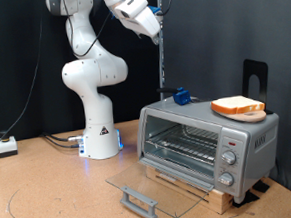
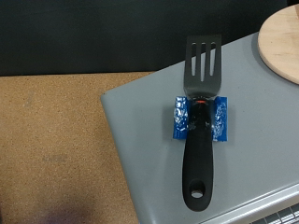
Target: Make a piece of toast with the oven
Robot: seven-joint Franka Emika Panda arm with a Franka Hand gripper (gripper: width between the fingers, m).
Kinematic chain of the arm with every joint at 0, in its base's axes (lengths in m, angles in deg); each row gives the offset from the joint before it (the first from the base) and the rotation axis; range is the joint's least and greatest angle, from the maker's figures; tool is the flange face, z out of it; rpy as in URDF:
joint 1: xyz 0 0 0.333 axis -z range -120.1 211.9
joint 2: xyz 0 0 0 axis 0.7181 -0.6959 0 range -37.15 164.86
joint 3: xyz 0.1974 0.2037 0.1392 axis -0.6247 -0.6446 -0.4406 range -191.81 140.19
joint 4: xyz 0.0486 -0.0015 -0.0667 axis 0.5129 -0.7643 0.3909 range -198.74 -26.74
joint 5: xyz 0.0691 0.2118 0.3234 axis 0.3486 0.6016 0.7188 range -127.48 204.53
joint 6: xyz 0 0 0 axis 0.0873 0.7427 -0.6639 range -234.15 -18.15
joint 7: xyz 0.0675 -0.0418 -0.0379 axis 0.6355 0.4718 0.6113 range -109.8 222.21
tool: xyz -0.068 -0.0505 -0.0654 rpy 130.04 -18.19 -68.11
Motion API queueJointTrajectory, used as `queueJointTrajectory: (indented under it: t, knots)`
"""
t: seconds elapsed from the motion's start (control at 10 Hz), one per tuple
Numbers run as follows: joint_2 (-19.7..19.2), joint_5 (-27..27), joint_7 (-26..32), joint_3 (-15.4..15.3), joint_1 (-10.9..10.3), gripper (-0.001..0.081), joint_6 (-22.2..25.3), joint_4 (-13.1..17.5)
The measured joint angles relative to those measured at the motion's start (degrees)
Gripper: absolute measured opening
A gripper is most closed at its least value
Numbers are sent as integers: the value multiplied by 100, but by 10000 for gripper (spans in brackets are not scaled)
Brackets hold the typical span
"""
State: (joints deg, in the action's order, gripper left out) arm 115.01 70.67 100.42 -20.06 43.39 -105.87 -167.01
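The toast (image 1: 238, 107) is a flat, squarish slice with a pale tan face and a darker golden-brown crust, lying on a round light wooden plate (image 1: 248, 117) that sits on top of the oven (image 1: 208, 145) toward the exterior view's right. The oven is a small silver box with its glass door (image 1: 151, 191) dropped open onto the table, the wire rack (image 1: 180, 145) visible inside, and two knobs (image 1: 228, 169) down its right panel; no writing or brand on it can be read. On the oven's top, well apart from the plate, a black slotted spatula (image 2: 199, 117) rests on a blue holder (image 2: 199, 120). The gripper (image 1: 152, 24) hangs high above the oven, holding nothing; its fingers are spread wide.
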Motion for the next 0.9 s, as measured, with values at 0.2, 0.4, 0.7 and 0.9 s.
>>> queueJointTrajectory:
  t: [0.2, 0.4, 0.7, 0.9]
  knots:
    - [17, 14, 178, -33, -5, 809, -139, -47]
    - [96, 57, 269, -396, -21, 809, -740, -363]
    - [99, 240, 248, -1075, -72, 809, -1262, -839]
    - [98, 542, 210, -1514, -130, 809, -1710, -1141]
